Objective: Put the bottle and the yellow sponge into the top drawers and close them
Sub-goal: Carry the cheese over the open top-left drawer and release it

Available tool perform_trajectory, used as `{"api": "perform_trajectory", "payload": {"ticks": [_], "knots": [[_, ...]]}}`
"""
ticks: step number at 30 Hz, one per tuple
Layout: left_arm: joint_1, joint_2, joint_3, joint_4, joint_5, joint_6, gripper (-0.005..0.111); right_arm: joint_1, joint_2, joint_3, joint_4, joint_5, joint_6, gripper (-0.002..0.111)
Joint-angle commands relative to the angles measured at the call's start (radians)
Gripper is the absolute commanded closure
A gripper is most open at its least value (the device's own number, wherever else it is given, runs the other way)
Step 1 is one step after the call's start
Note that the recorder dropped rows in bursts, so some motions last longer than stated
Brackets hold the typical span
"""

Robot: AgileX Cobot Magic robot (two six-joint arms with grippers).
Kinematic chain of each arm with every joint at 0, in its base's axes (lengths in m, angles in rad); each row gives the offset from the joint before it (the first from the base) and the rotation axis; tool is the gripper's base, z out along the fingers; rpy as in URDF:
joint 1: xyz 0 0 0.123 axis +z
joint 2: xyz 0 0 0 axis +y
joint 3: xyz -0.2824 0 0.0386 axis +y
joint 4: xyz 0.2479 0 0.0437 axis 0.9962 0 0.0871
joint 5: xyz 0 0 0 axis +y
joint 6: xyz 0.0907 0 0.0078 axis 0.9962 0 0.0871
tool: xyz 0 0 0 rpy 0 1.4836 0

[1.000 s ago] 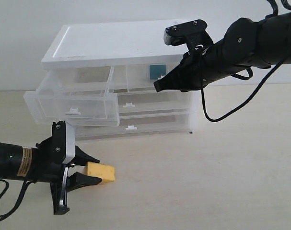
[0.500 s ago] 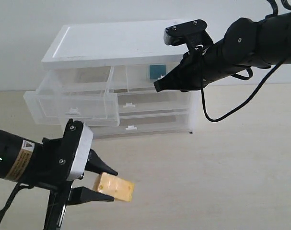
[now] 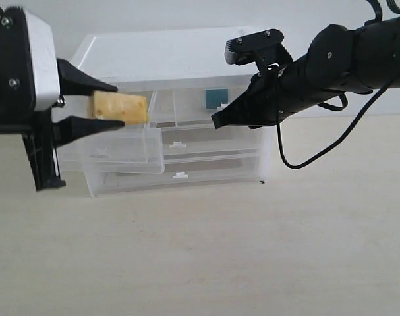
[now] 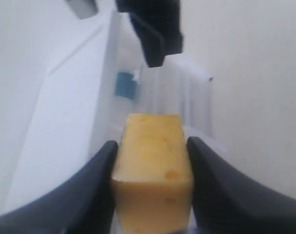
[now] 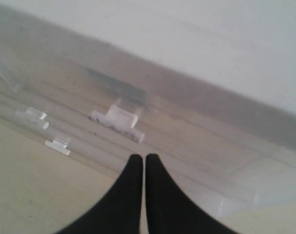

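Exterior view shows the left gripper [image 3: 114, 105] in the upper left of the frame. Its fingers are pressed on both sides of the yellow sponge [image 3: 120, 107] and hold it in the air. The sponge hangs in front of the top left drawer [image 3: 120, 148], which is pulled out of the white cabinet [image 3: 167, 59].

The bottle [image 3: 216, 99] lies inside the top right drawer [image 3: 190, 108], near the middle of the frame, and only its blue band shows. The right gripper [image 3: 216, 122] is in front of that drawer with its fingers pressed together and nothing between them. It is not clear whether that drawer is fully pushed in.

The sponge sits close to the cabinet's top edge. If it is let go too far forward, it may land on the drawer's front wall and tumble to the table. The soft foam may cling to one finger. A bump from the fingers could also shove the light drawer crooked.
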Motion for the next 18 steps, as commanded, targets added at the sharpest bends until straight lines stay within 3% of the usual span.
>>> {"api": "perform_trajectory", "payload": {"ticks": [1,6,14,17,18], "knots": [[0.094,0.085,-0.089,-0.007,-0.041,-0.031,0.103,0.001,0.001,-0.004,0.003,-0.002,-0.007,0.108],[0.176,0.221,-0.178,-0.007,-0.163,-0.031,0.103,0.001,0.001,-0.004,-0.008,-0.006,-0.007,0.108],[0.18,0.297,-0.206,-0.007,-0.162,0.008,0.102,0.001,0.001,-0.004,-0.012,-0.024,-0.007,0.108],[0.18,0.294,-0.206,-0.007,-0.162,0.015,0.088,0.001,0.001,-0.004,-0.013,-0.027,-0.007,0.108],[0.18,0.294,-0.206,-0.007,-0.16,0.015,0.076,0.001,0.001,-0.004,-0.013,-0.027,-0.007,0.108]]}}
